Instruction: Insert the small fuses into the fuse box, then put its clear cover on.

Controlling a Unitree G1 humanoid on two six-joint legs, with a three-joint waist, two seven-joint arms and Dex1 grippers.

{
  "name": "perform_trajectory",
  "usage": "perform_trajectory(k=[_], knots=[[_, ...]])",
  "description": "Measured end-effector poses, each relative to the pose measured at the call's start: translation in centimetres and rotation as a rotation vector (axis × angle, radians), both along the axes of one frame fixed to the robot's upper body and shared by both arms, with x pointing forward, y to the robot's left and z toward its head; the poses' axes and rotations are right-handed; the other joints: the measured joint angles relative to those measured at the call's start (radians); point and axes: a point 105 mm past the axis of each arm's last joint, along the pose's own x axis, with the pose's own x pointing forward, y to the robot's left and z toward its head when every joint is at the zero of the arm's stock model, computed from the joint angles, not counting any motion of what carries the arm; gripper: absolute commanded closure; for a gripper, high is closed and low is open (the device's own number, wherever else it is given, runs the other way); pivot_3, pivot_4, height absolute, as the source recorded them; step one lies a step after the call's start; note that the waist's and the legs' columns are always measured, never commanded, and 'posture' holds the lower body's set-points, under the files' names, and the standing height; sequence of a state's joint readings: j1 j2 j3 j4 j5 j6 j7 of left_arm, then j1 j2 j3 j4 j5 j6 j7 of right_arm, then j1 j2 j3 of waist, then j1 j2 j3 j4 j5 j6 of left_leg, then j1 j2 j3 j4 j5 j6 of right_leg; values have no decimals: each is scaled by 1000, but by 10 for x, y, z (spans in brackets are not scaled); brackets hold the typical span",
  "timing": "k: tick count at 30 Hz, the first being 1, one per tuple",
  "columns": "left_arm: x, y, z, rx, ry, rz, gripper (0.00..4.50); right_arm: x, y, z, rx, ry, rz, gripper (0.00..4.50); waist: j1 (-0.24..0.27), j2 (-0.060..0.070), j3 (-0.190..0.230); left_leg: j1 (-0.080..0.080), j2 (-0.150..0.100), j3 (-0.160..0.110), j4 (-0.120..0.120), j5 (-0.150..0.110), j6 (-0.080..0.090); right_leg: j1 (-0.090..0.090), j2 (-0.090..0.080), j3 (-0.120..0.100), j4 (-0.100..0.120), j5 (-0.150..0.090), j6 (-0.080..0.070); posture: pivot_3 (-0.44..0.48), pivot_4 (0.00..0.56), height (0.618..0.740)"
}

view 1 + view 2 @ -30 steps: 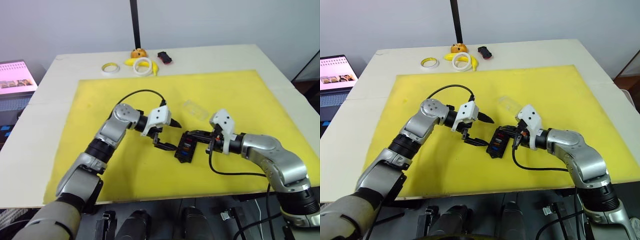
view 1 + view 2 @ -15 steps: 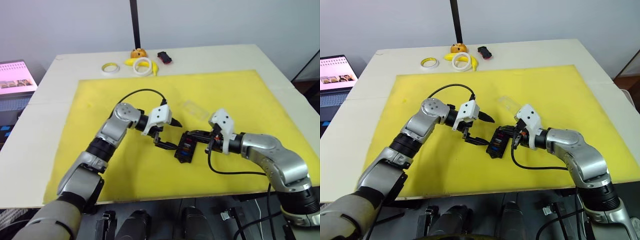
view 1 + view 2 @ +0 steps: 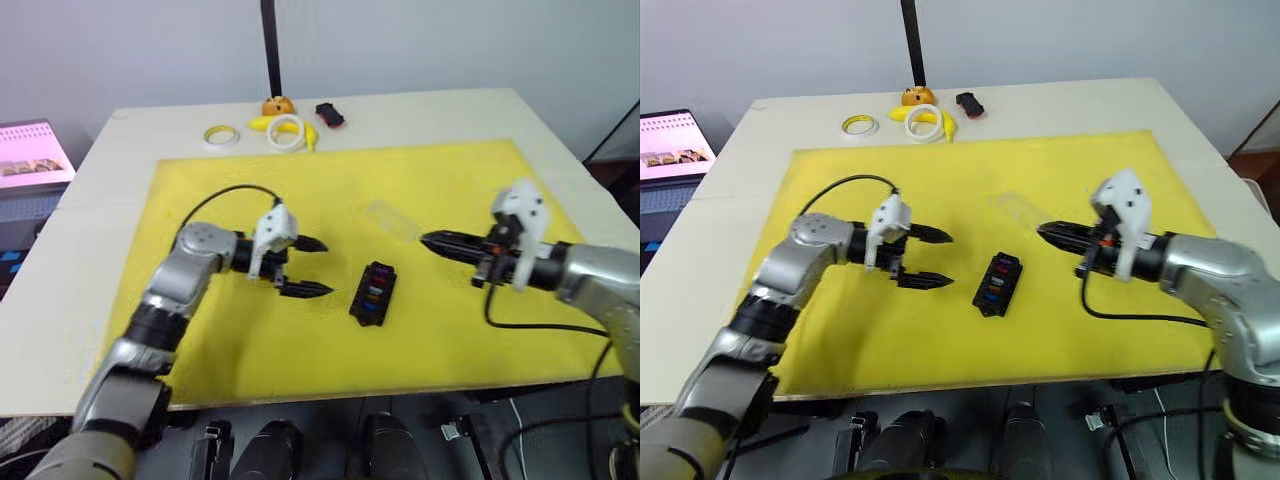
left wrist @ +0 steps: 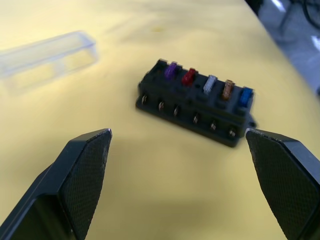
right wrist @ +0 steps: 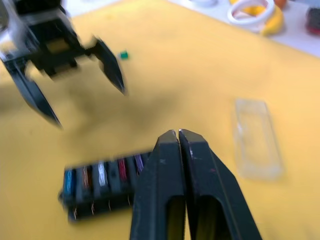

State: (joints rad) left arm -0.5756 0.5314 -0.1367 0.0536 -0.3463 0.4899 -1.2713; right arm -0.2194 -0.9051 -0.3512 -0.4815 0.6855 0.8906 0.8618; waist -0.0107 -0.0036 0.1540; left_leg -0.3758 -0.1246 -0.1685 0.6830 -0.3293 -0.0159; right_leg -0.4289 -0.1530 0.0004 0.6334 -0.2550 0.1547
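Observation:
The black fuse box [image 3: 373,293] lies free on the yellow mat [image 3: 200,190]. Purple, red, grey, orange and blue small fuses [image 4: 210,85] sit in one row of its slots. A green fuse [image 5: 123,54] lies loose on the mat beyond my left gripper. The clear cover [image 3: 392,219] rests flat on the mat just behind the box. My left gripper [image 3: 318,267] hovers left of the box, open and empty. To the right of the box and cover, my right gripper [image 3: 425,240] is shut on nothing, its tip pointing toward the cover.
At the table's far edge sit a yellow tape ring [image 3: 220,135], a white tape ring [image 3: 286,129] on a banana [image 3: 260,123], an orange object [image 3: 277,104] and a small black-and-red object [image 3: 329,114]. A laptop [image 3: 30,155] stands off the left side.
Both grippers have drawn away from the fuse box: the left one to the left, the right one far to the right. The box stays in place on the mat.

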Motion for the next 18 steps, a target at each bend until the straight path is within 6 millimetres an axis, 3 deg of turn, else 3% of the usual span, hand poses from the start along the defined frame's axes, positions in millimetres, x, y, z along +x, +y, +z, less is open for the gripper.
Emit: perform_trajectory(k=[3,6,9,13,15,18], knots=[[-8,39,1,-53,121,180,0,-10,-25,0,-18,26,-51,1692,0,0,0,1,0,0,0,0,0,0,0,0,0,0,0,0,150,740],[-22,93,1,-94,237,414,0,-17,-54,7,-30,26,-123,140,-2,1,0,1,1,1,-1,0,0,0,1,1,0,0,0,0,150,740],[-45,134,-2,-105,335,577,0,-22,-71,11,-47,29,-161,63,-1,1,0,2,1,1,-1,0,0,1,1,1,0,0,0,0,150,740],[-66,175,-5,-88,392,746,0,-21,-84,12,-63,19,-190,63,11,1,0,2,1,1,0,0,0,3,0,1,-1,0,0,0,150,740],[-64,182,-1,-117,402,788,0,-17,-85,11,-64,12,-198,63,24,1,0,2,1,1,1,0,0,4,0,1,-1,0,0,0,150,740],[-52,175,9,-170,402,780,0,-10,-76,13,-56,-9,-169,63,31,1,0,2,1,1,1,0,0,4,0,1,-1,0,0,0,150,740]])
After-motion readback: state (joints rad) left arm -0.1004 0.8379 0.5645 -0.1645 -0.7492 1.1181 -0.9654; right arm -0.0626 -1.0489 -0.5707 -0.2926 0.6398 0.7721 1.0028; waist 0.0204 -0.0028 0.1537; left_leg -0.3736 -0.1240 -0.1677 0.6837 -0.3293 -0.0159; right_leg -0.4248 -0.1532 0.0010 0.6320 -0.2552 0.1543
